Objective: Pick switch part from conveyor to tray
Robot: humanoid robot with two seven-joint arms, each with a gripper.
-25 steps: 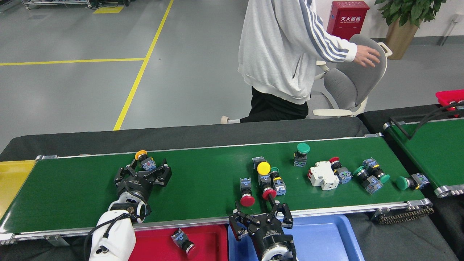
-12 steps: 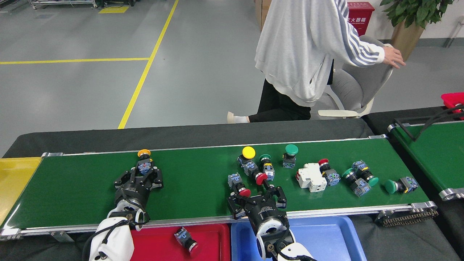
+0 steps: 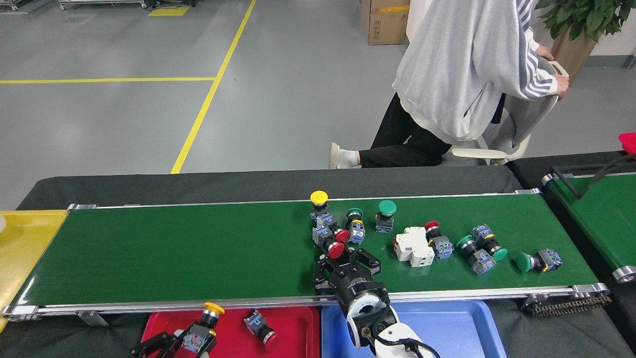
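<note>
Left claw: low over the red tray, pinching a yellow-capped switch by its body, cap tilted up and far; held there, I judge, so the part can be let go beside the red switch already lying in the tray.
Right claw: out over the conveyor from the near rail, fingers spread either side of a red-capped switch; not pinching yet, as far as I can see, and placed as if to close on that part next.
Cluster: the red-capped switch touches its neighbours, with a yellow one just beyond and a small green one to the right, so closing could nudge them.
Other parts: a green switch standing on its body, a white breaker on its side, more switches strewn toward the right end.
Trays: red and blue tray set just near of the belt, a short drop from the pick; a yellow tray at the left end.
Surface: flat dark-green belt between silver rails, bare on its left half; black cloth around it; a second belt at far right.
Room: grey floor with yellow lines, a cardboard box, a plant, and a person in a grey striped top beside a chair beyond the belt.
</note>
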